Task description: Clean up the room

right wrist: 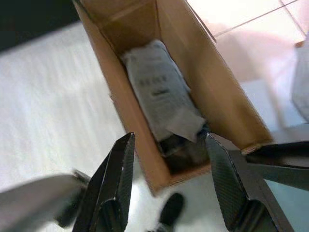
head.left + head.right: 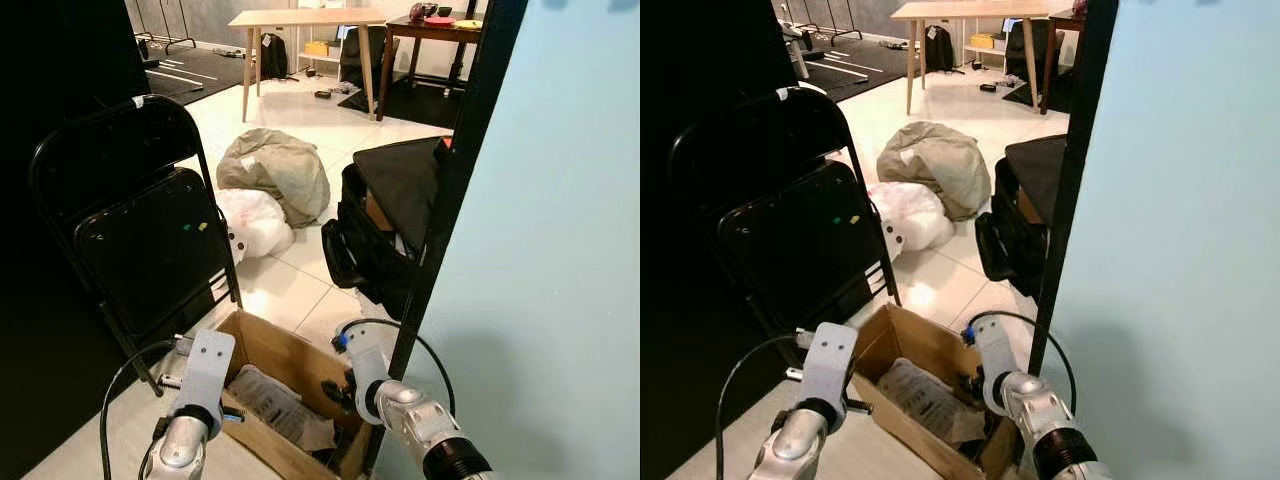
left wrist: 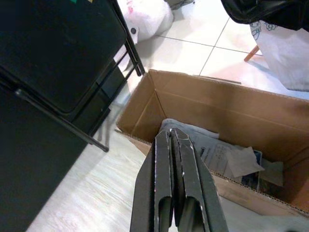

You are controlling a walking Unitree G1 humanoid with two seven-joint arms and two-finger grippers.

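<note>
We see the cardboard box (image 2: 285, 355) on the floor beside the black folding chair (image 2: 130, 230), with papers (image 1: 161, 92) inside. Our left gripper (image 3: 173, 140) is closed above its near wall. Our right gripper (image 1: 169, 150) is spread open over the box's end.

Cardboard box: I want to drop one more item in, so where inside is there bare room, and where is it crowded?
Inside the cardboard box, the end nearest the folding chair shows no bare bottom, only the grey packet. The opposite end, under the open right gripper, is crowded with paper scraps and dark bits. The shut left gripper hovers at the box's near wall.
</note>
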